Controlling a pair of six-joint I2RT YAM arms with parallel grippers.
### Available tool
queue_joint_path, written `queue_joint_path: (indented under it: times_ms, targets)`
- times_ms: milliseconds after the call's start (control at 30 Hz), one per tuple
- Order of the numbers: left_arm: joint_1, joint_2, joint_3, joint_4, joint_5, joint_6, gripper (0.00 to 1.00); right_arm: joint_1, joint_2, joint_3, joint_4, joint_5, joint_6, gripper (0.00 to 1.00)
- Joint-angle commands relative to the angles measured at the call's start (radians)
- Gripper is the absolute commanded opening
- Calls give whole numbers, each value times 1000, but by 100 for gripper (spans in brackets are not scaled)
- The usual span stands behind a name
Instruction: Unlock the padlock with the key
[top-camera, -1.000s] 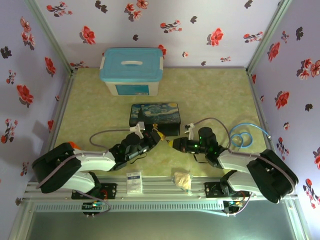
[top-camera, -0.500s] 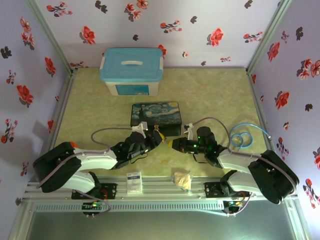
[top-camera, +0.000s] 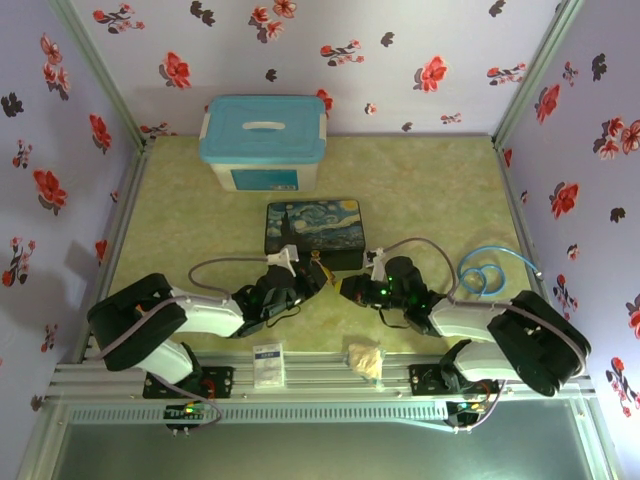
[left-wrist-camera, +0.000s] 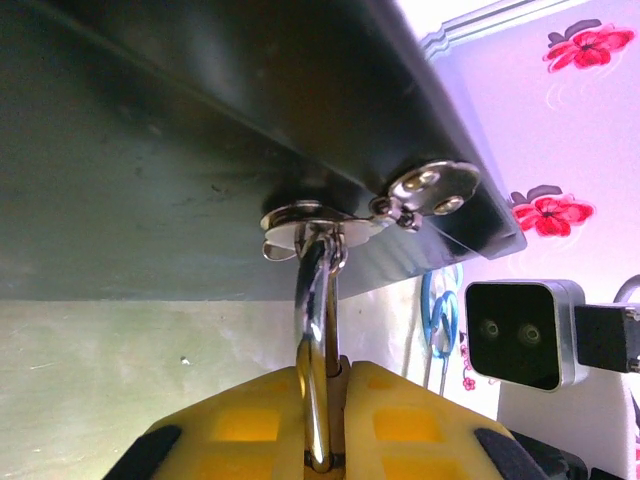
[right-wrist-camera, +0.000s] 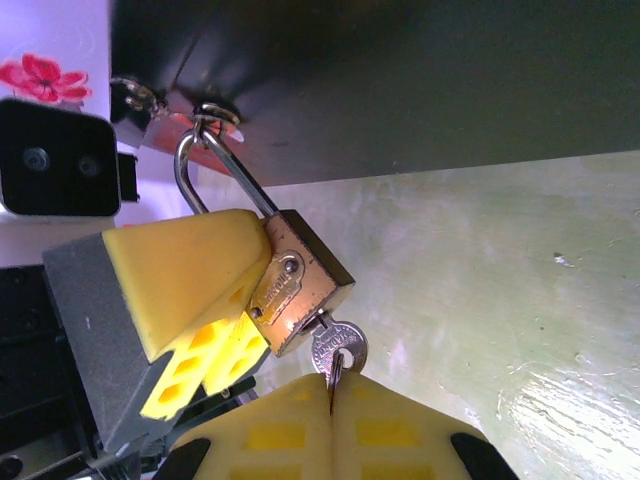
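Moved: over the last second both arms have pressed toward the far side, and the painted box has slid slightly far and right with them.
Right gripper: the right gripper is pressed together on the round bow of the key. Its yellow pads catch only the bow's near edge.
Key: it sits right against the underside of the padlock. We take the blade to be in the keyway, though the blade itself is hidden.
Left gripper: the left gripper is clamped on the padlock's body, and the shackle rises out from between its pads.
Padlock: it hangs between the two grippers from the hasp on the box's near face, well clear of the table. The shackle looks closed.
Step in hand: turning the key, as we judge it.
How to do it well: we should roll the right wrist about the key's own axis and add no sideways push. The left clamp should stay firm so the body cannot spin with the key.
Watch for: the shallow pinch may slip off the bow. Any pull toward us would drag the box by its hasp.
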Motion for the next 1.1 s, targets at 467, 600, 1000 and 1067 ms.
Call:
queue_joint_path:
  times_ms: [467,600,1000,1067]
  targets:
    - [-8,-61,-9,-45,11,36,0,97,-195,198,-712,383,-396,30]
    - [-2,-95,4,-88,5,55,0,115,-167,206,-728,380,-476,30]
    - [4,-97,-5,-51,26,19,0,297,-92,233,-599,573,-616,36]
    - [4,-97,0,-46,33,16,0,308,-60,264,-616,597,-648,36]
